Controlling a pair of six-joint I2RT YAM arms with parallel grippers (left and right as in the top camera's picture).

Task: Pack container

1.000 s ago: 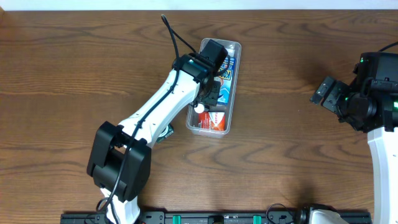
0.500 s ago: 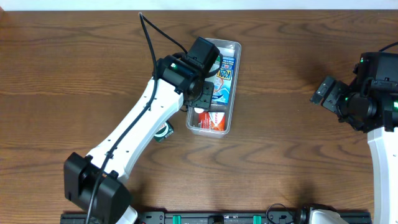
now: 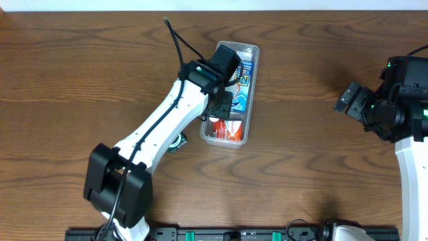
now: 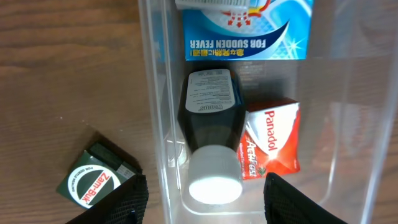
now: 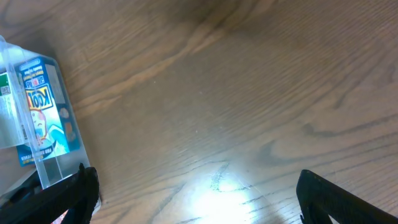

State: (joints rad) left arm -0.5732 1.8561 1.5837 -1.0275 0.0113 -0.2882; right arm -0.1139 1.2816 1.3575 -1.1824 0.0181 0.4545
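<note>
Left arm's elbow has swung back to the right since half a second ago; right arm unchanged. Left hand [image 4: 208, 199] is spread, hanging over the container [image 3: 253, 80], gripping nothing. Container sits on the worktop [image 3: 80, 73], centre and toward the far edge. Inside: dark bottle [image 4: 210, 112] with white cap lying flat, Panadol box [image 4: 272, 143] just beside it, blue fever-patch pack [image 4: 249, 31] beyond. Zam-Buk tin [image 4: 93, 177] lies outside, near the container wall. Right hand [image 5: 202, 199] is spread over bare worktop, well apart from the container.
</note>
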